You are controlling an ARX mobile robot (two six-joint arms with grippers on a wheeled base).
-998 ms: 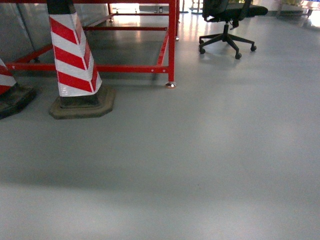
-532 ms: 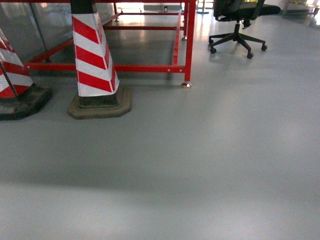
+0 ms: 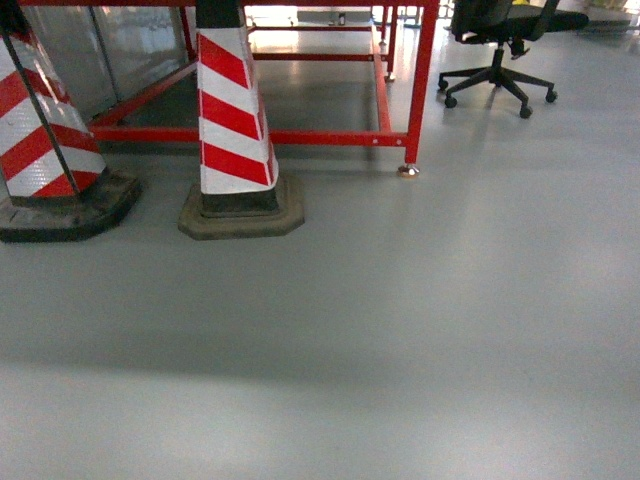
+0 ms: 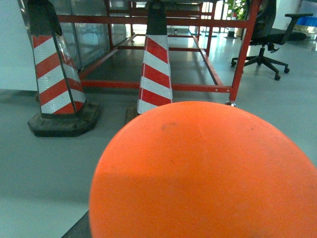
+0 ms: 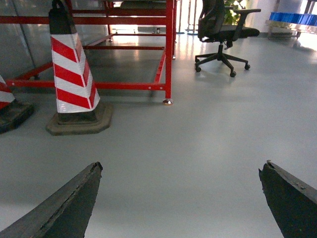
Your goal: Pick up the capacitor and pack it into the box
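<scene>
An orange, smooth, rounded capacitor [image 4: 203, 173] fills the lower part of the left wrist view, hanging above the grey floor right at my left gripper's jaws. It hides the fingers except for a dark sliver at the lower left, so the gripper appears shut on it. In the right wrist view my right gripper [image 5: 181, 166] is open, its two dark fingertips [image 5: 89, 188] wide apart over bare floor with nothing between them. The box is out of view. Neither gripper shows in the head view.
Two red-and-white striped cones [image 3: 235, 120] [image 3: 45, 130] on dark bases stand ahead to the left, before a red metal frame [image 3: 420, 80]. A black office chair [image 3: 500, 50] is at the far right. Grey floor [image 3: 400, 330] stretches in front.
The head view has swung left: the cone, red frame and chair have slid to the right in the picture, and a second cone now shows more fully at the left edge.
</scene>
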